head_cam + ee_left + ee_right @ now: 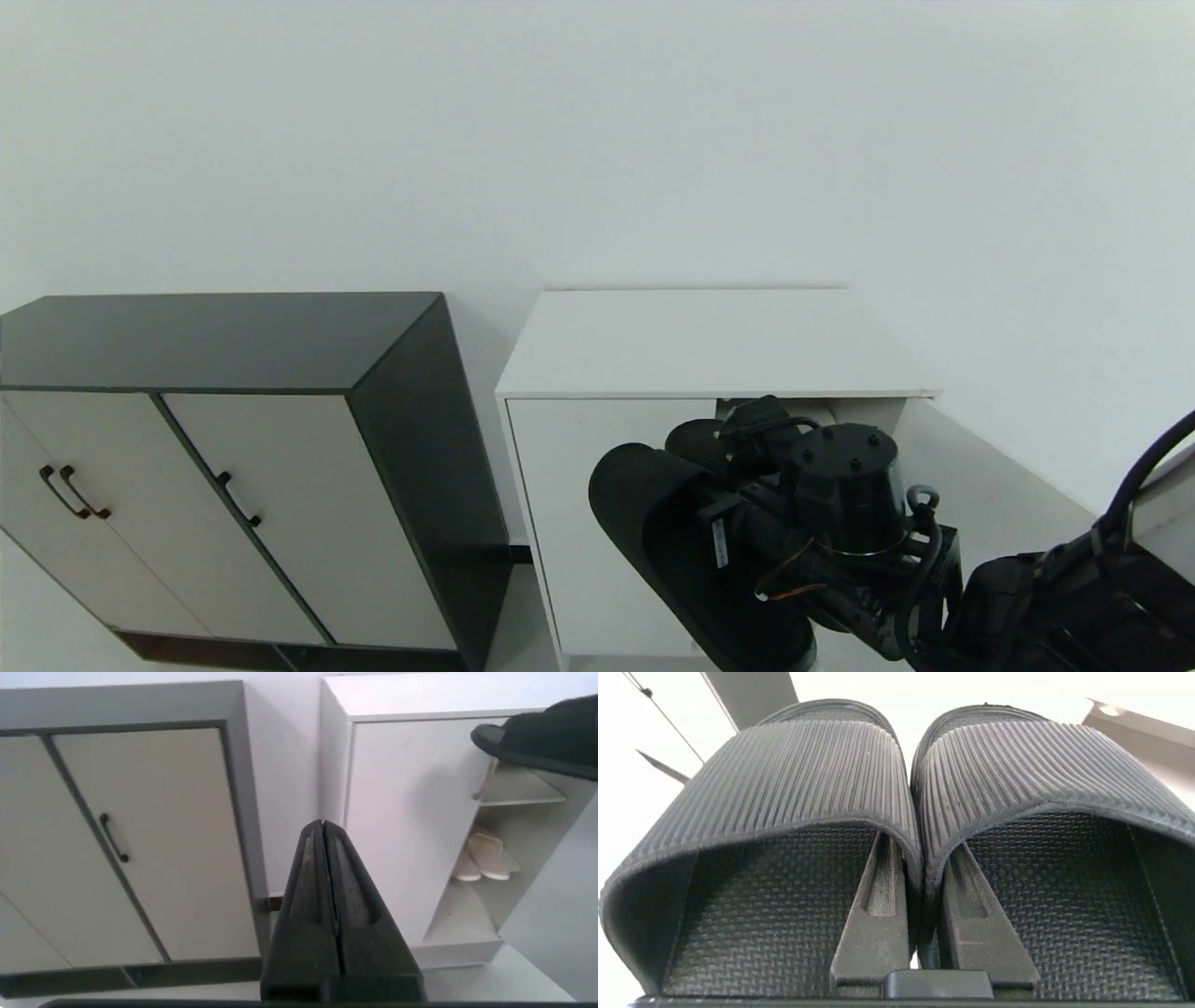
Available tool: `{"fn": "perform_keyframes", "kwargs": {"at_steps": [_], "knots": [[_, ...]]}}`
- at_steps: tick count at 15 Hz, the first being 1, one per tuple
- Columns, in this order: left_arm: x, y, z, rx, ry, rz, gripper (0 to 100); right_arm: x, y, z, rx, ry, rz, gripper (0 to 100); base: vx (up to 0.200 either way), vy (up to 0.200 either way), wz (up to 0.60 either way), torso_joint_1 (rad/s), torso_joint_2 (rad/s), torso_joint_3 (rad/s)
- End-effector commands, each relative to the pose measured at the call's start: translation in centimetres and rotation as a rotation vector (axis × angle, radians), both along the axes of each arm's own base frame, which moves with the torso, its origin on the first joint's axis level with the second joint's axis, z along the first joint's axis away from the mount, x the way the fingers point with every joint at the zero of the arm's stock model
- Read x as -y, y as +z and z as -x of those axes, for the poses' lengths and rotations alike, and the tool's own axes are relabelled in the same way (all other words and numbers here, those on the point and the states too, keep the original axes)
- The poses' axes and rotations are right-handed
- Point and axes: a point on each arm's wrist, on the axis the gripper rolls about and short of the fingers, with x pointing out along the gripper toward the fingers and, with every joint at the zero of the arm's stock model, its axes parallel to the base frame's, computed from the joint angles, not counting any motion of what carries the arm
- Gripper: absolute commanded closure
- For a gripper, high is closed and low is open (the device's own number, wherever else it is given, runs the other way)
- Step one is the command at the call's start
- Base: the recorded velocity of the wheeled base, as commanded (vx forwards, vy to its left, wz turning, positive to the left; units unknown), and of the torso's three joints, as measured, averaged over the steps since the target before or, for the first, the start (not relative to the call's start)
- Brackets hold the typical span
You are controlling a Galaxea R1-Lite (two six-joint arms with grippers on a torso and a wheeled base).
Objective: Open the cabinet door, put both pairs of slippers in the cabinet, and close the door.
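Slippers (653,532) (black) are being pinched by right tool (920,859) before the open white cabinet (700,341); left tool (324,849) is hanging pressed together.

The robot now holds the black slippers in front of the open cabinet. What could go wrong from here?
1. The right gripper pinches the black slippers only by their inner sides, with one finger inside each. One slipper could slide out.
2. In the head view the slippers partly cover the closed front panel of the white cabinet. They may catch on it, or on the shelf, when going in.
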Motion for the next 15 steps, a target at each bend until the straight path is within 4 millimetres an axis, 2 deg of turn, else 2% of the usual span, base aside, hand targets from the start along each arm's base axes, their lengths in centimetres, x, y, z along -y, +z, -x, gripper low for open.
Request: {"fn": "perform_keyframes", "kwargs": {"at_steps": [1, 7, 15], "knots": [[0.00, 0.00, -0.01, -0.002, 0.000, 0.001, 100, -0.01, -0.06, -0.03, -0.001, -0.001, 0.000, 100, 0.000, -0.200, 0.00, 0.007, 0.02, 0.007], [0.00, 0.00, -0.01, -0.002, 0.000, -0.001, 100, 0.08, -0.02, -0.15, 0.002, -0.005, -0.003, 100, 0.000, -0.200, 0.00, 0.002, 0.01, 0.005], [0.00, 0.00, -0.01, -0.002, 0.000, 0.004, 100, 0.62, -0.48, 0.23, 0.047, 0.008, 0.002, 100, 0.000, 0.000, 0.00, 0.000, 0.00, 0.000]]}}
